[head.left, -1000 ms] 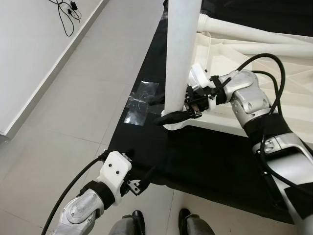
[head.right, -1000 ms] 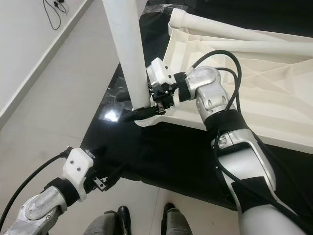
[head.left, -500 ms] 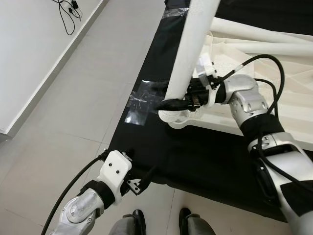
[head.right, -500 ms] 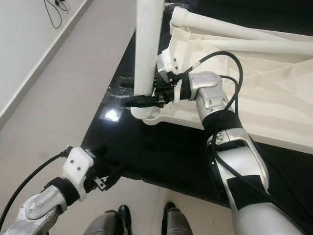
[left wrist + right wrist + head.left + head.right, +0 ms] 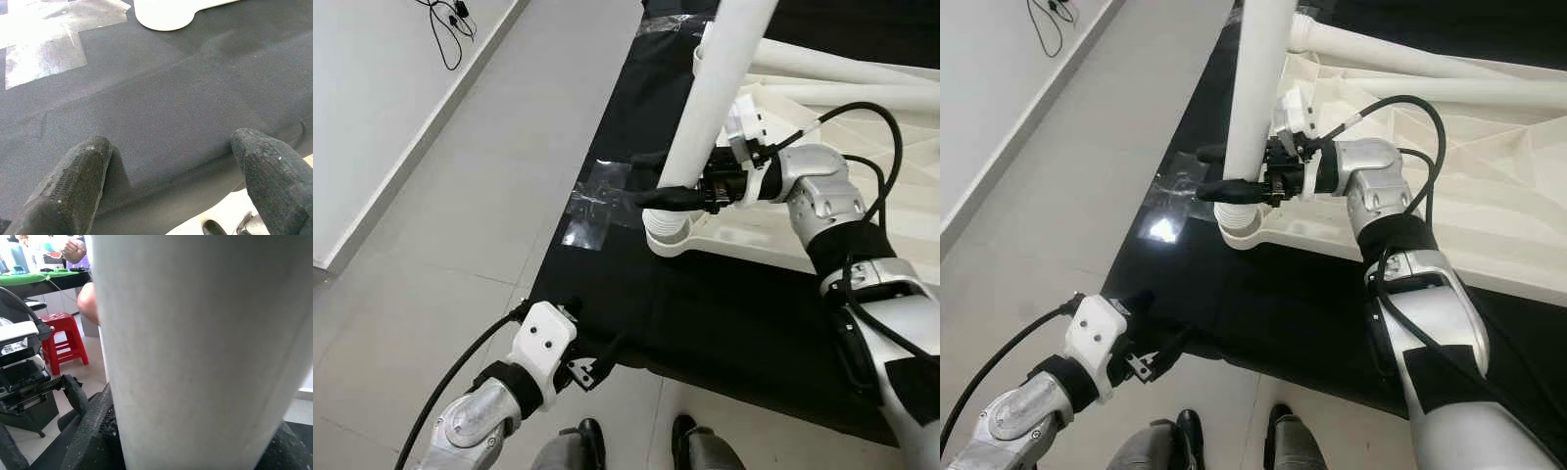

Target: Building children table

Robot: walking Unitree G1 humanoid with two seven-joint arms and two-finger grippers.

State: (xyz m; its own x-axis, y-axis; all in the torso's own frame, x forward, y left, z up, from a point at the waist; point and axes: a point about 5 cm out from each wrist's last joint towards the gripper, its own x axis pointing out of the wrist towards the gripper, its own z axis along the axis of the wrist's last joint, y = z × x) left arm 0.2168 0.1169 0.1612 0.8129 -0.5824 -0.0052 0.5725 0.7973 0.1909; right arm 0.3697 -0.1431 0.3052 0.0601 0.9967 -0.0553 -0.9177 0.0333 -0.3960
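Head views: right end effector [image 5: 1234,171] pinching the white table leg [image 5: 710,108] just above its lower end, one black finger on each side of the tube. Leg tilted, top leaning toward the robot's right and out of frame. Its ribbed lower end sits at the round corner socket [image 5: 668,238] of the white tabletop [image 5: 1489,196]; whether seated or just touching, cannot tell. Tabletop lies upside down on a black cloth [image 5: 734,323] spread over a raised table, its ribbed underside showing. Two more white legs [image 5: 1410,64] lie along its far edge. Patch of clear tape [image 5: 592,206] at the cloth's edge, near the socket. Black cable [image 5: 445,24] on the wall, well apart.

Left end effector [image 5: 597,364] low, over the near edge of the cloth, fingers spread, holding nothing.

Left wrist view adds: the weave of the cloth close up, two textured black fingertips [image 5: 73,181] wide apart above it, a rounded white corner of the tabletop beyond, the tape shining.

Right wrist view adds: the leg's matte, faintly grainy white surface up close, fingers hugging both sides. Past it, a red stool [image 5: 63,340], a green-covered worktop [image 5: 44,278] and part of a person [image 5: 80,252] behind it.

Leg: plain white tube, smooth, no marks seen.
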